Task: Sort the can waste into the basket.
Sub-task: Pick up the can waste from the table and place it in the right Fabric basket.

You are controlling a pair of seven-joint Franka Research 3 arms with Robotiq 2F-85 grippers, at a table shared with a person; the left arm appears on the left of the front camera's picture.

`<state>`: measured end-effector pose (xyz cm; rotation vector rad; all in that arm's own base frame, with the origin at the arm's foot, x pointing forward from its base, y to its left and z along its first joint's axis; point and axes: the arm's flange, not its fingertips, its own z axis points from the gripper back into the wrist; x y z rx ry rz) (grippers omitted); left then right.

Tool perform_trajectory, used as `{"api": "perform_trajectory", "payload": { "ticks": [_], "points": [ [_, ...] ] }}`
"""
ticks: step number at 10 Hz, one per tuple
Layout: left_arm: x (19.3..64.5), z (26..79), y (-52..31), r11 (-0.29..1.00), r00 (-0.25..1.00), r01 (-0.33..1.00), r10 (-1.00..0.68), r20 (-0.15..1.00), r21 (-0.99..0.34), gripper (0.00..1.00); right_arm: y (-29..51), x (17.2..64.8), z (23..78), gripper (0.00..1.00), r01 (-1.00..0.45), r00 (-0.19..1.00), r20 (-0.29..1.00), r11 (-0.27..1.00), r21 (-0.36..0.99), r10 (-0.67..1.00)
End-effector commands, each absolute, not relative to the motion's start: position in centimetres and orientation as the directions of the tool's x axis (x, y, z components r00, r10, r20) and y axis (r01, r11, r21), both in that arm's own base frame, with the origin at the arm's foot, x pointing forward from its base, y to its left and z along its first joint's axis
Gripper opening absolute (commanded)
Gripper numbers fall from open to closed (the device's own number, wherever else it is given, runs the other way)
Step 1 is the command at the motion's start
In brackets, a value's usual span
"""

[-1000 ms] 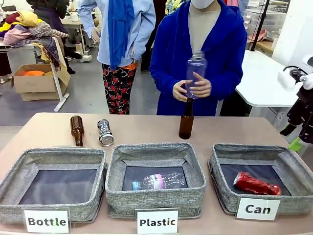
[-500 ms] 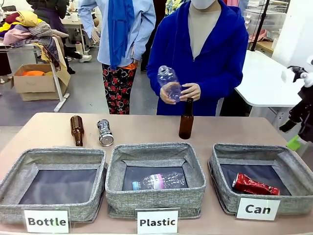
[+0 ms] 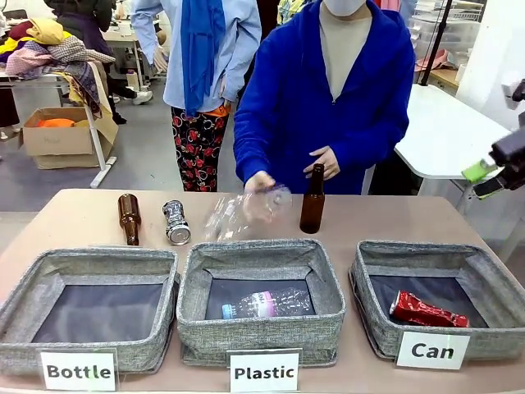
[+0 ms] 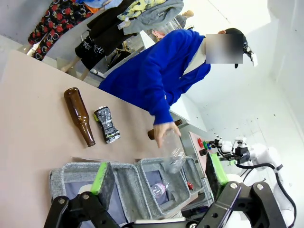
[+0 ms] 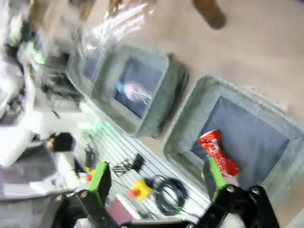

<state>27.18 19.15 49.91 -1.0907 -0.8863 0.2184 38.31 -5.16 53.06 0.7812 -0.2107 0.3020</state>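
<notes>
The crushed red can (image 3: pixel 428 309) lies on its side on the dark floor of the basket labelled "Can" (image 3: pixel 366 283), which sits at the tabletop's near right corner; that can is where the task wants it. The silver can (image 3: pixel 175 222) lies on its side toward the far edge, on the left half of the tabletop (image 3: pixel 394 215), just beside a lying brown bottle (image 3: pixel 129 217) but not touching it; being outside every basket, it is, I judge, the piece left to sort.

The right claw (image 3: pixel 486 179) hangs off the right edge above tabletop level, jaws apart and empty; its wrist view looks down on the red can, which suits a claw with nothing to carry. The left claw (image 4: pixel 156 164) also stands wide apart with nothing between the pads, above the near left corner as far as its wrist view tells; on the silver can's side, it looks better placed to fetch it. The person's hand (image 3: pixel 259 182) holds a clear plastic bottle (image 3: pixel 244 213) just beyond the far rim of the "Plastic" basket (image 3: pixel 261 332), probably bound for it, since one such bottle lies inside.

The held bottle is a blur, so the grip cannot be read; the right wrist view is smeared throughout; the front view cuts the right claw at the picture's edge; the silver can's print is too small to read; whether the person's other hand touches the standing brown bottle (image 3: pixel 312 199) I cannot tell.
</notes>
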Motion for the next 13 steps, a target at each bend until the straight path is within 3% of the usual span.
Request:
{"api": "perform_trajectory", "payload": {
  "ticks": [1,3,4,13],
  "points": [
    [27.0,49.8,19.3,0.482,0.65,0.267,0.549,0.526,-0.834,1.0,-5.7,39.8,53.3,1.0,0.217,0.866,-0.065,0.255,0.942,-0.495],
    [27.0,49.8,19.3,0.482,0.65,0.267,0.549,0.526,-0.834,1.0,-7.1,40.5,52.7,1.0,0.221,0.859,-0.132,0.125,0.967,-0.495],
    [27.0,49.8,19.3,0.482,0.65,0.267,0.549,0.526,-0.834,1.0,-6.5,39.8,52.2,1.0,-0.072,0.99,0.129,0.584,0.808,-0.056],
    [27.0,49.8,19.3,0.482,0.65,0.267,0.549,0.526,-0.834,1.0,-6.5,39.8,52.2,1.0,-0.072,0.99,0.129,0.584,0.808,-0.056]
  ]
}}
